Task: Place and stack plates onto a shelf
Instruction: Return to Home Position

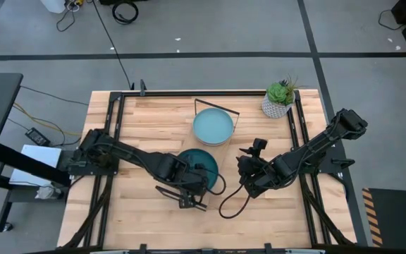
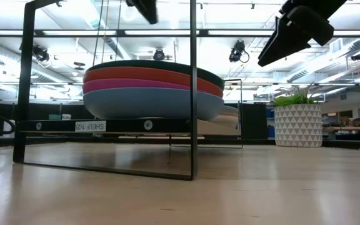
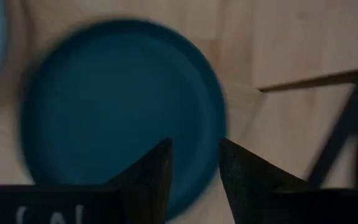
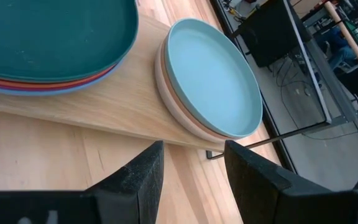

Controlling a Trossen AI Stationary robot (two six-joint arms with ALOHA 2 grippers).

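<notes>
Left jaws and right jaws hung parted, empty. Dark teal plate [image 3: 120, 106] topped the near stack on the shelf [image 4: 129, 99]. It looked light, stiff and matte, so I'd pinch its rim.

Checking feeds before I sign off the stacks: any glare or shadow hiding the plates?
Low view: ceiling lights behind leave the near stack backlit, colour bands readable. High view: even light, no glare on the light teal plate. Right wrist view: dark teal plate evenly lit.
</notes>
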